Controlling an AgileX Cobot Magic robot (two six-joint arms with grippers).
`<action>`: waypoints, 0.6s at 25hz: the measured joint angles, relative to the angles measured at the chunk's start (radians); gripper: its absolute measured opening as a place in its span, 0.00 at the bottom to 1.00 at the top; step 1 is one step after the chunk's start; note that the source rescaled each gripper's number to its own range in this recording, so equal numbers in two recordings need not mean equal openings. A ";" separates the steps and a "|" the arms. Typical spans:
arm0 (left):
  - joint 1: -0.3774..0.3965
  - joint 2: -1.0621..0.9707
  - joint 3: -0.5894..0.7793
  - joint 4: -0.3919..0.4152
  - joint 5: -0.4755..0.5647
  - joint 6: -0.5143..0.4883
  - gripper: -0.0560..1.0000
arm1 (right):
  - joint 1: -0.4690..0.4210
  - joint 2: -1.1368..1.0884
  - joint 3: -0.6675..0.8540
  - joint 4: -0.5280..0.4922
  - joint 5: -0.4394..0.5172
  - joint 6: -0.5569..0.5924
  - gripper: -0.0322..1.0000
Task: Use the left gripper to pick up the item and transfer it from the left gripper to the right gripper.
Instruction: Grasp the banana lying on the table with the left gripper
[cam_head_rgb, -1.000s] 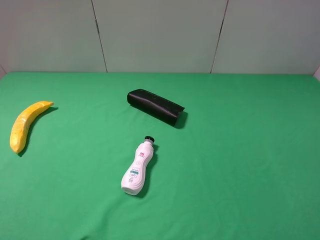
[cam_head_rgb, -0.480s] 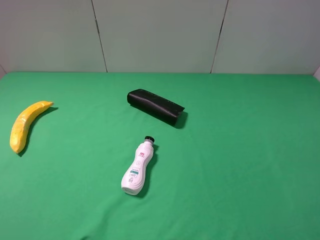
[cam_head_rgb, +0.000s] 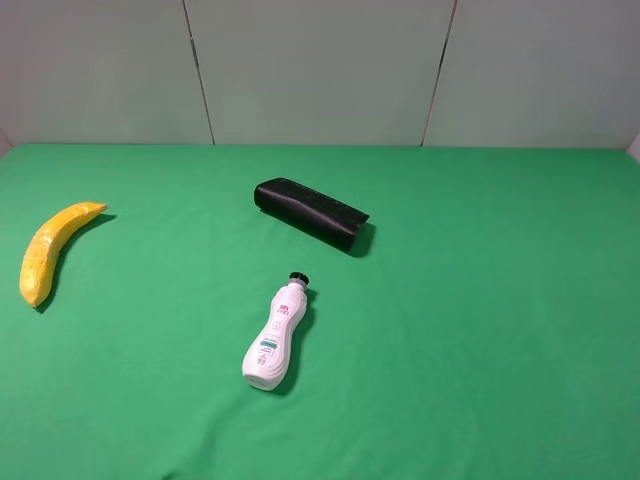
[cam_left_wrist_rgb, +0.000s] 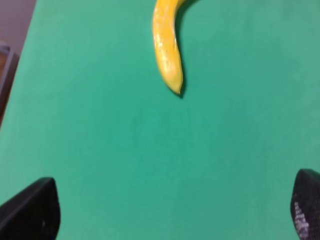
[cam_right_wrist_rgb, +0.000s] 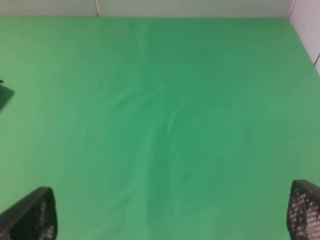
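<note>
The left gripper (cam_left_wrist_rgb: 167, 215) has its jaws spread wide, with nothing between them. Only the two black fingertips (cam_left_wrist_rgb: 30, 212) show, at opposite edges of the left wrist view, above bare green cloth. Ahead of these jaws and well apart from them lies the banana (cam_left_wrist_rgb: 167, 50), untouched, with one narrow end turned toward the gap.

The right gripper (cam_right_wrist_rgb: 167, 215) also has its jaws wide and holds nothing. Its textured dark fingertips (cam_right_wrist_rgb: 306, 210) sit at the two edges of the right wrist view, over a stretch of creased green cloth. A small dark patch shows at one edge of that view; I cannot tell what it is.

From the high camera, the banana (cam_head_rgb: 50, 250) rests flat on the counter (cam_head_rgb: 480, 330) at about 9 o'clock, close to the left edge. Its tapered tip points toward 1 o'clock and its thicker end toward 6 o'clock, with the curve bowing out toward 10 o'clock.

The black case (cam_head_rgb: 310, 215) lies near the middle, slightly toward 12 o'clock, with its long side running from 10 o'clock to 4 o'clock.

At 6 o'clock from the case, near it but apart, the white bottle (cam_head_rgb: 275, 335) lies on its side. Its black cap points toward 12 o'clock and its base toward 6 o'clock.

The banana is well apart from both, at roughly 9 o'clock of them. Pale wall panels (cam_head_rgb: 320, 70) close off the counter at 12 o'clock.
</note>
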 joint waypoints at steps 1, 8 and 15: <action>0.000 0.024 0.000 0.000 -0.007 -0.008 0.91 | 0.000 0.000 0.000 0.000 0.000 0.000 1.00; 0.000 0.206 0.000 0.000 -0.072 -0.058 0.99 | 0.000 0.000 0.000 0.000 0.000 0.000 1.00; 0.000 0.397 0.000 0.001 -0.163 -0.104 1.00 | 0.000 0.000 0.000 0.000 0.000 0.000 1.00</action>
